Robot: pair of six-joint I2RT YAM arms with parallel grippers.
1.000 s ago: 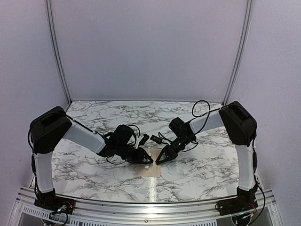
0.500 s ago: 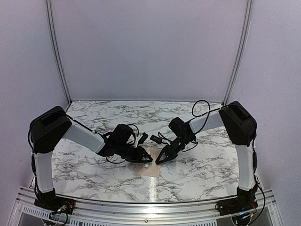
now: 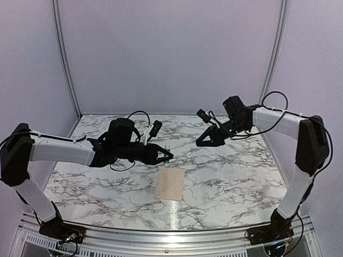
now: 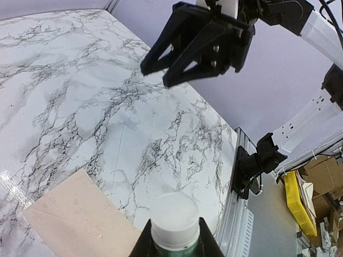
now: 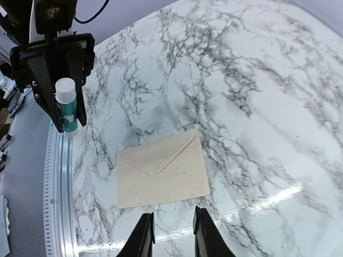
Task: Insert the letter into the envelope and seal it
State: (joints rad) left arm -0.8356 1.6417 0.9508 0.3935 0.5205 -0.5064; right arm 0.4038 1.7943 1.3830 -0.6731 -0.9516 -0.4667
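Note:
The cream envelope lies flat on the marble table near the front edge, its triangular flap folded down; it also shows in the right wrist view and in the left wrist view. The letter is out of view. My left gripper hovers above and left of the envelope, shut on a glue stick with a white cap and green label. My right gripper hangs in the air, back and to the right, open with nothing between its fingers.
A metal rail runs along the table's near edge. Pale walls with metal posts close off the back and sides. Cardboard and yellow items lie beyond the table's edge.
Both arms have lifted off the envelope and drawn apart. The left one went up with the glue stick, and the right one went back and right as its jaws parted. The envelope now lies uncovered.

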